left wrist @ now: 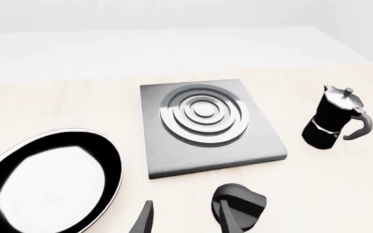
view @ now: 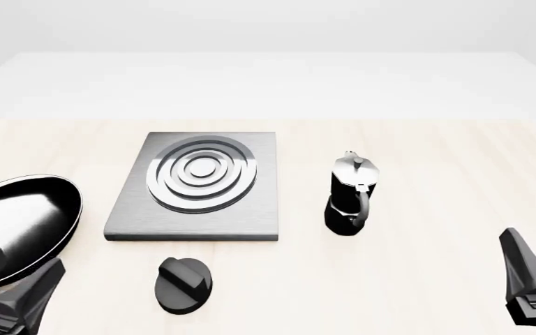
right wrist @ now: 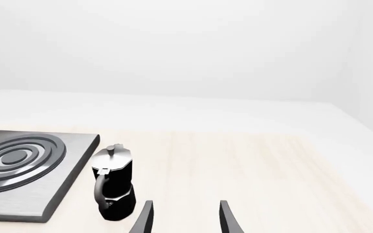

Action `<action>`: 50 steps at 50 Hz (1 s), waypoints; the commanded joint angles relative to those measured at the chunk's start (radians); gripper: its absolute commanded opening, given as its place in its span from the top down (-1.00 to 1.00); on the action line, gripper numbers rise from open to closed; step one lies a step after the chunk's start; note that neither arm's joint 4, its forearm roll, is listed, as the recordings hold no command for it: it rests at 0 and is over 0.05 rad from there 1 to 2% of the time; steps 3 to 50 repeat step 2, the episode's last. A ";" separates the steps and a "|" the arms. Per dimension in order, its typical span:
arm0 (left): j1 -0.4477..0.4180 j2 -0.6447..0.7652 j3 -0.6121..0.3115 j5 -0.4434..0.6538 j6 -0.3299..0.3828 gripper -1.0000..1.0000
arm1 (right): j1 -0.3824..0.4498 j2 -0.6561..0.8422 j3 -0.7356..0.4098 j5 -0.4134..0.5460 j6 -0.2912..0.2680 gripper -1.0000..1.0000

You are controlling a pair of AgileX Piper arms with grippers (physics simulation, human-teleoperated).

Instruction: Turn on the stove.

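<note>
I have both arms low at the near edge of the table. My left gripper [view: 12, 300] sits at the near left corner; in the front view I see its dark fingers but not clearly the gap between them, but the left wrist view shows two finger tips standing apart, so it is spread. My right gripper [right wrist: 185, 219] sits at the near right corner, and its wrist view shows two finger tips standing apart with bare table between them, so it is spread and holding nothing.

Nearest to the left gripper, just ahead and to its right, lies the knob [view: 183, 283], a round black ridged piece resting on the table [view: 417, 160], apart from the fingers. Right beside the left gripper on its other side is the frying pan [view: 21, 213], glossy black, its rim close to the fingers.

Beyond the knob lies the stove [view: 259, 209], a flat grey square slab with concentric silver rings [view: 201, 173], just past the knob and not touching it. The pan lies just left of it.

The moka pot [view: 349, 195] stands upright right of the stove, ahead and left of my right gripper, well apart from it.
</note>
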 commanded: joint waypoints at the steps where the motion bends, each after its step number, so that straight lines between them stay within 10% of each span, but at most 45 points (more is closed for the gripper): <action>1: 0.020 -0.009 0.072 -0.073 0.033 -1.00 | 0.002 0.001 0.000 0.002 0.000 -1.00; 50: 0.021 -0.009 0.078 -0.074 0.018 -1.00 | 0.002 0.001 0.000 0.002 -0.001 -1.00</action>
